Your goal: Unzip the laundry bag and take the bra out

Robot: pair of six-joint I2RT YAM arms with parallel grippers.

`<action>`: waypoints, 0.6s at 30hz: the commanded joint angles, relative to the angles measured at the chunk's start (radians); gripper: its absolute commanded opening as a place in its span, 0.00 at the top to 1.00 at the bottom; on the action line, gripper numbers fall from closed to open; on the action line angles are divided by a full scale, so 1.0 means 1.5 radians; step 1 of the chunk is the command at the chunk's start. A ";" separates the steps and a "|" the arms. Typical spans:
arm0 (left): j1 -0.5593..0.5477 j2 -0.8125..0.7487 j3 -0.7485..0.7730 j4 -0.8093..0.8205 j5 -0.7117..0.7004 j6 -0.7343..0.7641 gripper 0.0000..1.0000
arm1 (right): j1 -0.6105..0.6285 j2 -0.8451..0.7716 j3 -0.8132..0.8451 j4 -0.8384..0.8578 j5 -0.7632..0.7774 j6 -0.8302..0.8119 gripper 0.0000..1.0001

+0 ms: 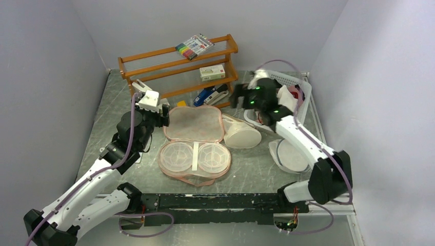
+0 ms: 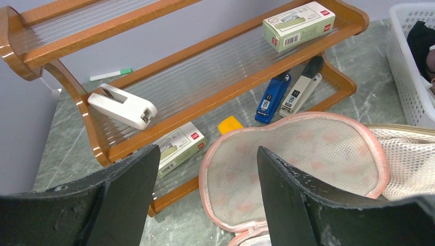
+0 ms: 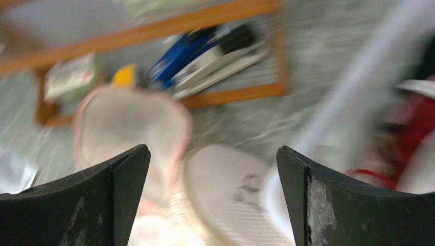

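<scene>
The laundry bag (image 1: 195, 154) lies unzipped and spread flat mid-table. Its mesh lid (image 1: 194, 124) is the far half, and two clear round domes sit in the near half. The lid also shows in the left wrist view (image 2: 297, 154) and, blurred, in the right wrist view (image 3: 123, 128). A round white mesh bag with a grey rim lies right of the bag, partly under my right arm. My left gripper (image 1: 164, 114) (image 2: 206, 149) is open over the lid's left edge. My right gripper (image 1: 237, 97) (image 3: 212, 148) is open and empty above the cream cone.
A cream cone-shaped object (image 1: 241, 134) (image 3: 231, 189) rests against the bag's right side. A wooden rack (image 1: 179, 64) (image 2: 205, 77) with staplers, boxes and markers stands at the back. A white basket (image 1: 302, 84) (image 2: 410, 66) with a red garment (image 3: 415, 123) stands back right.
</scene>
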 commanded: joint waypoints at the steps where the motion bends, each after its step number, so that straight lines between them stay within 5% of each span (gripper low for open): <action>1: 0.005 -0.013 0.025 -0.001 0.011 -0.007 0.20 | 0.154 0.053 0.022 0.017 -0.108 -0.072 0.04; 6: 0.004 -0.022 0.007 0.022 0.021 -0.009 0.18 | 0.241 0.148 0.079 -0.007 -0.079 -0.045 0.04; 18: 0.002 0.034 0.025 -0.002 0.039 -0.013 0.24 | 0.234 0.290 0.233 -0.162 0.041 -0.024 0.05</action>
